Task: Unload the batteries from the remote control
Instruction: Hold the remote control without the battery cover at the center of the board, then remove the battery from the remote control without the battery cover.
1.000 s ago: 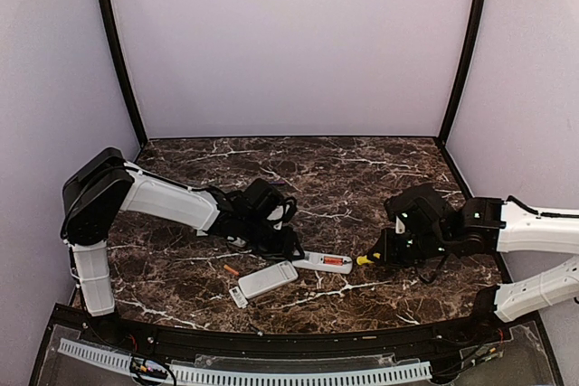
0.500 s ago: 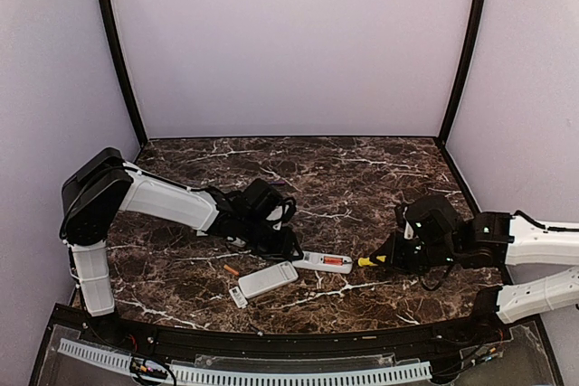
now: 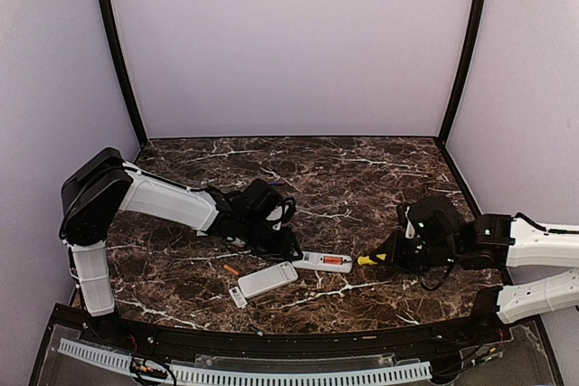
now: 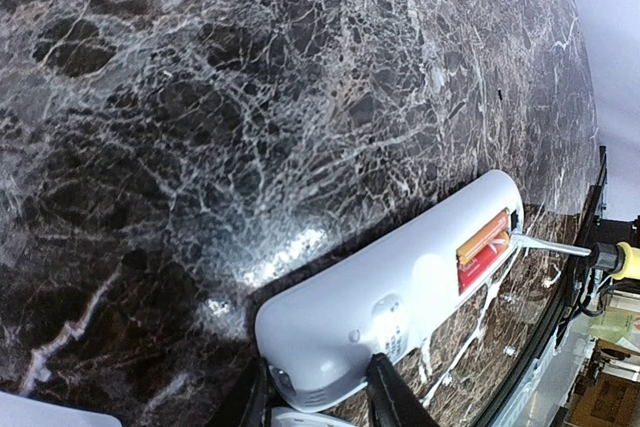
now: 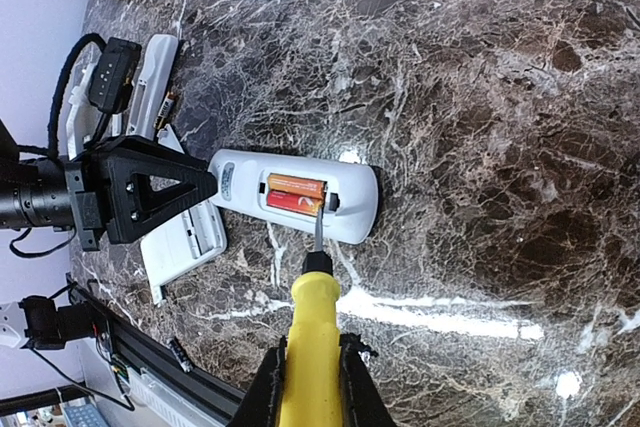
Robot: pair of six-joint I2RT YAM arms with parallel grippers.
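Yellow plastic fills the right gripper (image 5: 308, 372): its jaws are clamped on the handle of the screwdriver (image 5: 312, 312). The thin blade reaches up the frame to the right-hand end of the open battery bay. At the remote's left end in that view, the left gripper (image 4: 322, 399) has a finger on each side of the rounded end. It is not yet closed on it, and the remote (image 5: 238, 179) lies flat on the marble table (image 3: 362, 169).

The job looks partly done. The bay lid is already off this remote, and the two orange-red batteries (image 5: 295, 192) still sit side by side in the bay, which the top view shows right of the frame's lower centre. The blade tip is at the bay's edge, but the pictures do not show whether it has got under a cell. A loose battery (image 3: 232, 269) lies on the table left of that. So at least one cell is out, probably from elsewhere.

Just below and left of the open remote lies a second remote (image 3: 268, 279), with a small white cover (image 3: 238, 296) at its lower-left corner. Whether its bay is empty cannot be told. These pieces crowd the left gripper's side, and a levered-out cell could roll among them. The screwdriver's approach from the right looks unobstructed.
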